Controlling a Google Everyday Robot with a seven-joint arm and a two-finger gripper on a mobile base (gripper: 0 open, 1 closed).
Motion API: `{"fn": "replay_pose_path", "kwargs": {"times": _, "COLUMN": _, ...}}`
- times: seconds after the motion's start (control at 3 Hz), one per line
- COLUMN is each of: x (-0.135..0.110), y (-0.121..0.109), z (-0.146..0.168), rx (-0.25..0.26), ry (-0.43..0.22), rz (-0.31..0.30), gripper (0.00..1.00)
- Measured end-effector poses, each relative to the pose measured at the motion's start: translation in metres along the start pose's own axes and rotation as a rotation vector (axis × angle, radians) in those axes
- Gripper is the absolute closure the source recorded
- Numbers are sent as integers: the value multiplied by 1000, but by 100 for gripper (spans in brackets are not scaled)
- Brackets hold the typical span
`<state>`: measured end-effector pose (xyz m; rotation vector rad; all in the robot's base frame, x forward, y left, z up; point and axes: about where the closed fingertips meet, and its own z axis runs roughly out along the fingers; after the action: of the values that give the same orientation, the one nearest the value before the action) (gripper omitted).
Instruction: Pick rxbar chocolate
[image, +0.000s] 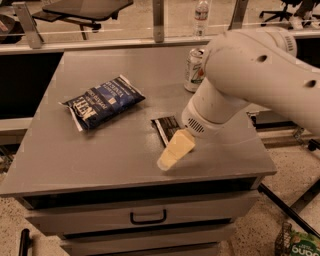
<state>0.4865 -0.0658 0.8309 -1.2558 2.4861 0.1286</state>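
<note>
Where the grey cabinet top (80, 160) nears its front edge, the rxbar chocolate (165, 128) lies flat, a small black wrapper with pale print, right of the middle of the surface. Only its left and far part shows, because the gripper (169, 157) and the rounded white wrist above it cover the rest. The gripper is a pale yellow wedge that slants down and to the left from the wrist, with its tip over bare table just in front of the bar, between the bar and the front edge. Its upper part overlaps the near right corner of the wrapper in this view; whether it touches the bar or hangs just above it cannot be told, but the gripper is spread wide open, though the yellow part reads as one solid shape. The bulky white arm (255, 75) reaches in from the right and fills the upper right of the scene. To the left of the bar, well apart from it, a dark-blue crinkled chip bag (102, 101) lies at an angle. Behind the bar, near the far right of the top, a white and green soda can (194, 70) stands upright, partly hidden by the arm. A drawer with a dark handle (148, 218) sits below the top.
</note>
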Motion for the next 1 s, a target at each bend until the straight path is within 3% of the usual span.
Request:
{"fn": "replay_pose_path", "kwargs": {"times": 0.33, "x": -10, "y": 6, "z": 10, "rx": 17, "ry": -42, "rz": 11, "gripper": 0}}
{"fn": "replay_pose_path", "kwargs": {"times": 0.67, "x": -35, "y": 9, "z": 28, "rx": 61, "ry": -71, "rz": -25, "gripper": 3}}
{"fn": "replay_pose_path", "kwargs": {"times": 1.0, "x": -47, "y": 7, "z": 33, "rx": 89, "ry": -80, "rz": -44, "gripper": 16}}
